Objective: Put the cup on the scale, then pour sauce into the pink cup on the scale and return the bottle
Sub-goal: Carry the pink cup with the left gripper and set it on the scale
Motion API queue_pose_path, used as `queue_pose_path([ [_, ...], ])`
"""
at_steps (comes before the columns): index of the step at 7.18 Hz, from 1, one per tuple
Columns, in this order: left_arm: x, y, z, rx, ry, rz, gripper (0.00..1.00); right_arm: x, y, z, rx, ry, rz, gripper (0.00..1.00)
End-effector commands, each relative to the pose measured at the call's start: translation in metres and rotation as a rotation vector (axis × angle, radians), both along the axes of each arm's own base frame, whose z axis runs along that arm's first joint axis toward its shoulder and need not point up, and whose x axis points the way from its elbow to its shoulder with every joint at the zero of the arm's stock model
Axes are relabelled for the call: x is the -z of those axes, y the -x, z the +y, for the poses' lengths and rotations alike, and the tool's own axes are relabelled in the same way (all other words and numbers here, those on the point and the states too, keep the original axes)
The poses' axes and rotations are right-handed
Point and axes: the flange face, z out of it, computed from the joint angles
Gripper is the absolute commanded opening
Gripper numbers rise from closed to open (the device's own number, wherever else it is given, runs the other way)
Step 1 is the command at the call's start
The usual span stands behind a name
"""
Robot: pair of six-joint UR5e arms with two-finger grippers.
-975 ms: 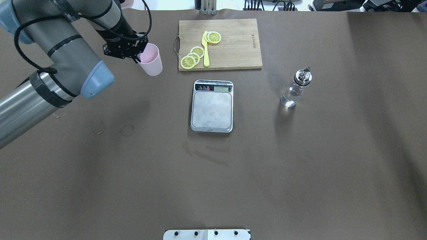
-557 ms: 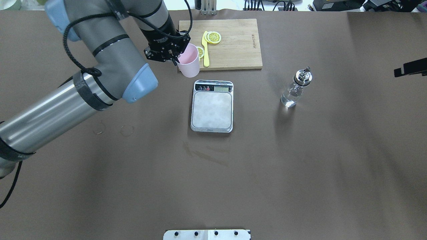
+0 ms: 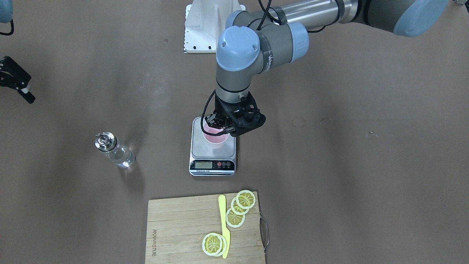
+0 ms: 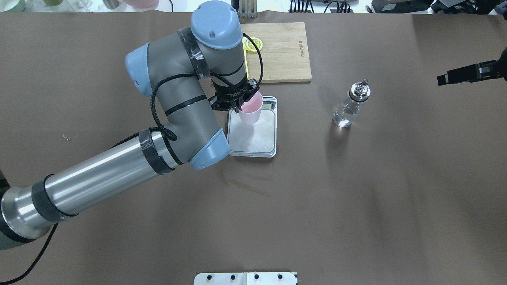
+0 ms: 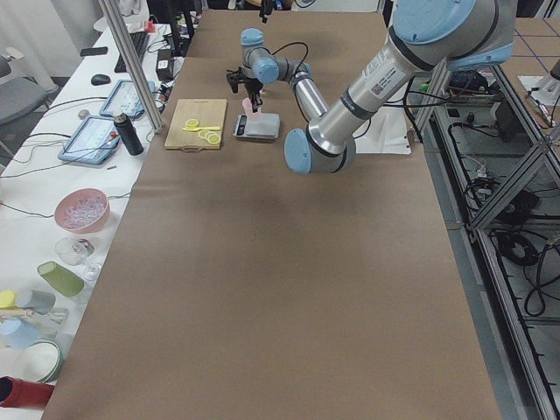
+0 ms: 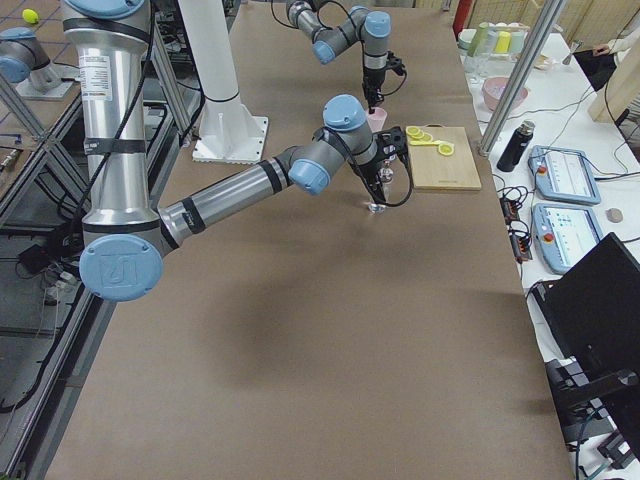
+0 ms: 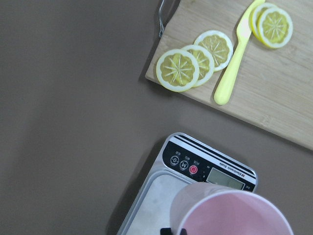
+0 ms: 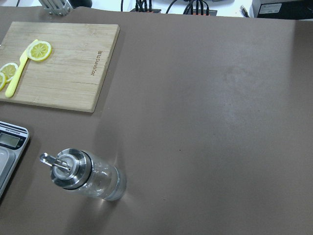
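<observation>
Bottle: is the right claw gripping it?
No, the bottle stands by itself on the table, and the right claw is well clear of it near the overhead view's edge.

Left arm (image 4: 186, 130) lies over table (image 4: 396, 178) at left side of scale (image 4: 253, 138); no passage from there. Cup (image 4: 250, 112) and left gripper (image 4: 240, 107) take display end of platform, other end bare. Cutting board (image 4: 285, 51) near behind scale. Bottle (image 4: 350, 107) stands alone, open table on all sides, also toward right gripper (image 4: 443, 78).
</observation>
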Motion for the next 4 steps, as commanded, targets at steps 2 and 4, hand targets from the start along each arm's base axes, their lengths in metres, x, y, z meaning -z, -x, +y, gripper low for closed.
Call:
queue_pose_path([
  [2, -0.0056, -0.0158, 0.0148, -0.019, 0.004, -0.009, 0.00, -0.0005, 0.0047, 0.0005, -0.015, 0.004, 0.009, 0.99],
  [4, -0.0115, -0.0188, 0.0152, -0.019, 0.005, -0.013, 0.00, 0.0004, 0.0059, 0.0011, -0.014, 0.002, 0.008, 0.99],
])
